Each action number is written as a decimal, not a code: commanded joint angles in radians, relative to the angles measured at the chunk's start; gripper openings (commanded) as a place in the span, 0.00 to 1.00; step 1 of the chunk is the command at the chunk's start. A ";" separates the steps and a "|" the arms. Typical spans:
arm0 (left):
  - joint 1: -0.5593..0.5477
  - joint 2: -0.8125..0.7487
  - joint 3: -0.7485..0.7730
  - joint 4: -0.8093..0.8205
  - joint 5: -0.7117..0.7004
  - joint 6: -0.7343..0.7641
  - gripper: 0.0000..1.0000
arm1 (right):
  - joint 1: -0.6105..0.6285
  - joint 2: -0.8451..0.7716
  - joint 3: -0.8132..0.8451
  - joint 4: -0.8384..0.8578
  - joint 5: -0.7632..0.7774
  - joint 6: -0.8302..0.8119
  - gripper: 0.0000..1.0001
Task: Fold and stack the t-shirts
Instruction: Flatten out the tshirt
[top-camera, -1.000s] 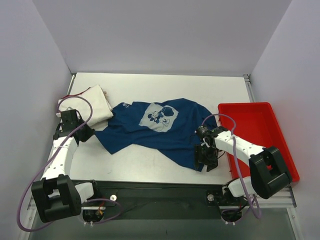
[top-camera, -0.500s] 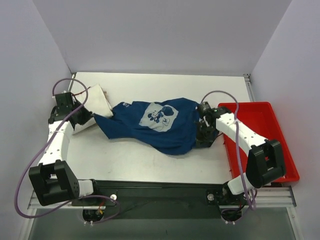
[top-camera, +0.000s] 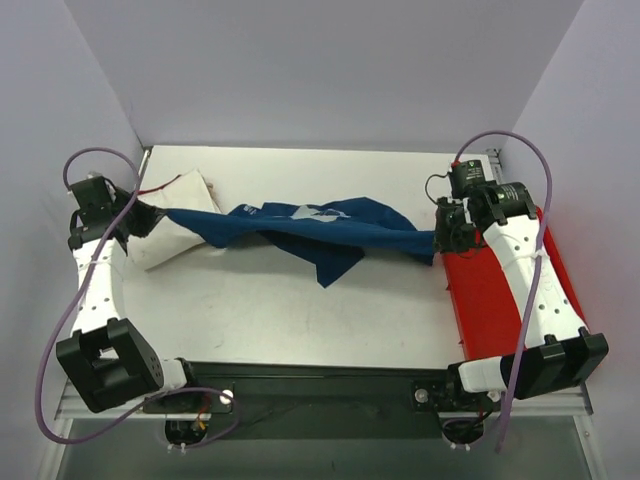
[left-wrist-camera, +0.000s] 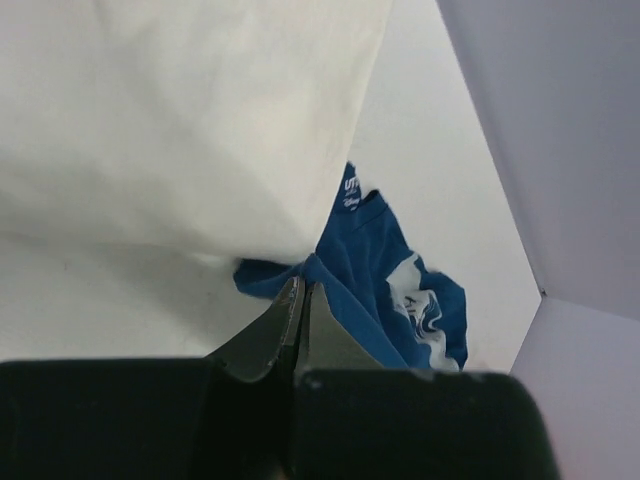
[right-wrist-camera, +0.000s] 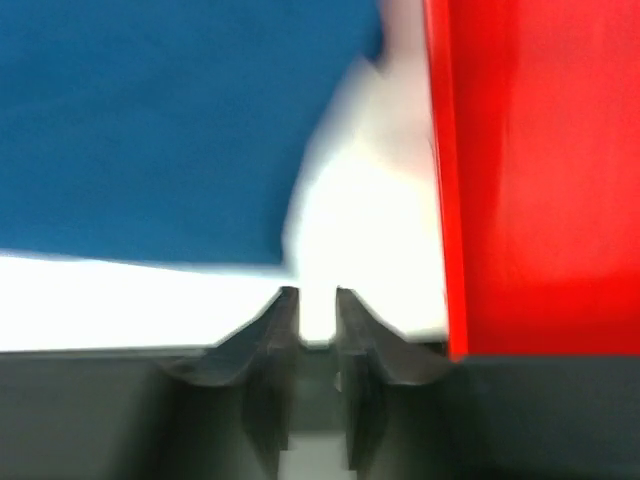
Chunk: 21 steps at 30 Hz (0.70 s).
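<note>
The dark blue t-shirt (top-camera: 330, 222) hangs stretched in a long band across the table, its white print bunched in the folds. My left gripper (top-camera: 153, 215) is shut on its left end, above the folded cream t-shirt (top-camera: 185, 238). In the left wrist view the gripper (left-wrist-camera: 301, 285) pinches blue cloth (left-wrist-camera: 380, 270) under the cream shirt (left-wrist-camera: 180, 120). My right gripper (top-camera: 440, 237) is at the shirt's right end by the tray. In the blurred right wrist view it (right-wrist-camera: 317, 295) shows a narrow empty gap, with the blue cloth (right-wrist-camera: 150, 130) just to its left.
A red tray (top-camera: 472, 290) stands at the right edge of the table, under my right arm, and fills the right side of the right wrist view (right-wrist-camera: 540, 170). Grey walls close in the back and both sides.
Both arms rose and drew apart, left to the back left, right to the tray's back corner. The crumpled blue shirt got pulled into a taut band. The right jaws closed, then parted slightly.
</note>
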 joint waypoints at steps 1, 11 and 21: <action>0.004 -0.064 -0.108 0.041 0.039 -0.005 0.00 | -0.008 -0.063 -0.144 -0.162 0.049 0.016 0.25; -0.094 -0.207 -0.424 0.038 0.042 0.039 0.00 | 0.024 -0.091 -0.508 0.061 -0.171 0.173 0.57; -0.097 -0.178 -0.395 -0.028 0.021 0.128 0.00 | 0.303 0.030 -0.664 0.244 -0.180 0.274 0.54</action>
